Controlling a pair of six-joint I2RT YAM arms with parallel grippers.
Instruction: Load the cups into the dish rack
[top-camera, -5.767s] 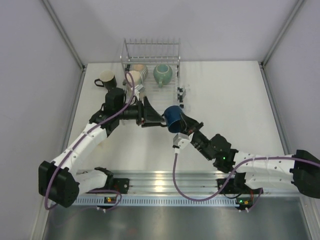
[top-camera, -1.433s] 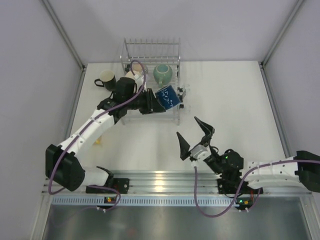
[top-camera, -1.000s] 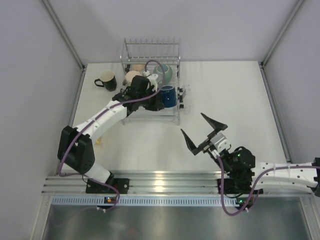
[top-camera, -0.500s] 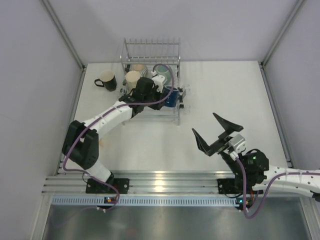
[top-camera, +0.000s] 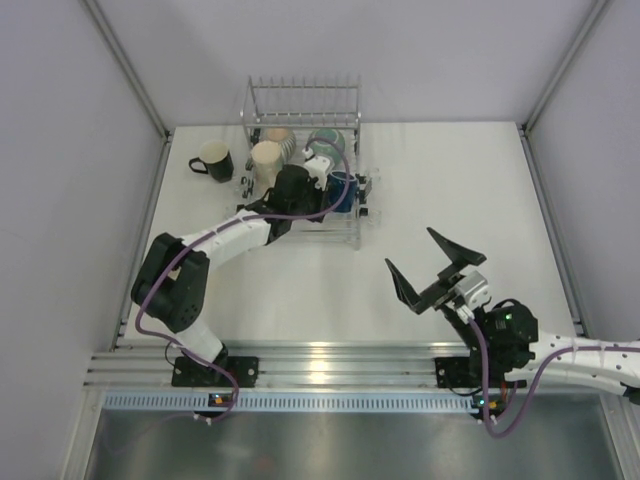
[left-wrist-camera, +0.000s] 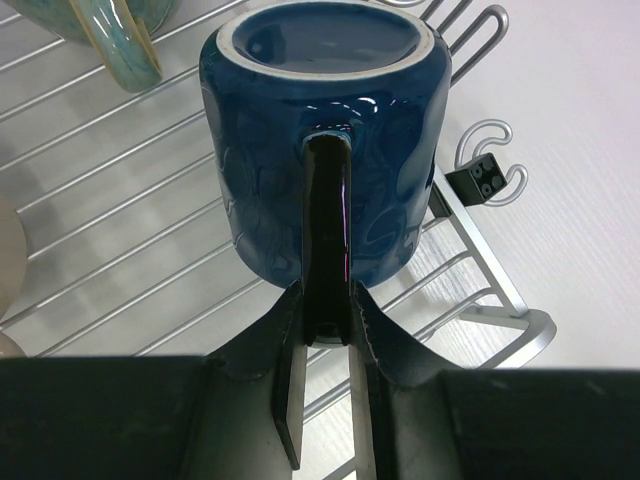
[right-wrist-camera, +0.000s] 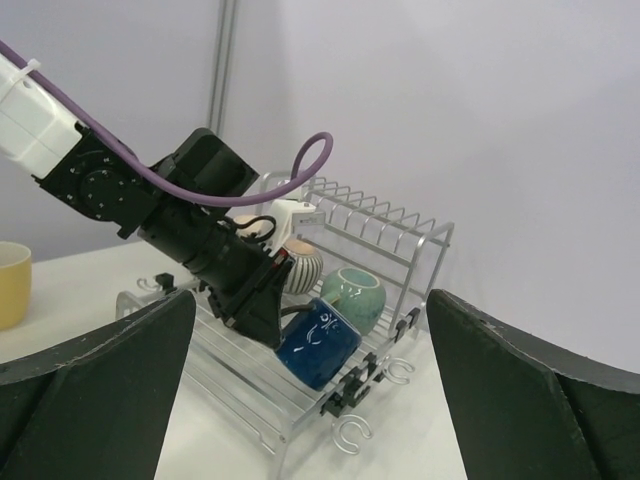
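My left gripper (top-camera: 322, 188) is shut on the handle of the dark blue cup (top-camera: 342, 190), its fingers (left-wrist-camera: 292, 330) pinching the handle from both sides. The cup (left-wrist-camera: 325, 130) is tilted low over the wires at the right front of the silver dish rack (top-camera: 352, 232). In the rack stand a teal-green cup (right-wrist-camera: 352, 293), a ribbed beige cup (right-wrist-camera: 302, 266) and a tall cream cup (top-camera: 266, 158). A black cup with a cream inside (top-camera: 213, 160) stands on the table left of the rack. My right gripper (top-camera: 430, 268) is open and empty, well off to the near right.
A small yellowish cup (right-wrist-camera: 9, 285) sits on the table at the left edge of the right wrist view. Upright prongs (top-camera: 303, 88) line the rack's far side, and hook clips (left-wrist-camera: 487, 176) hang off its right rail. Grey walls enclose the white table.
My left arm has carried the blue cup from in front of the rack into its right front part and lowered it. My right gripper drew back toward the near right, now open.
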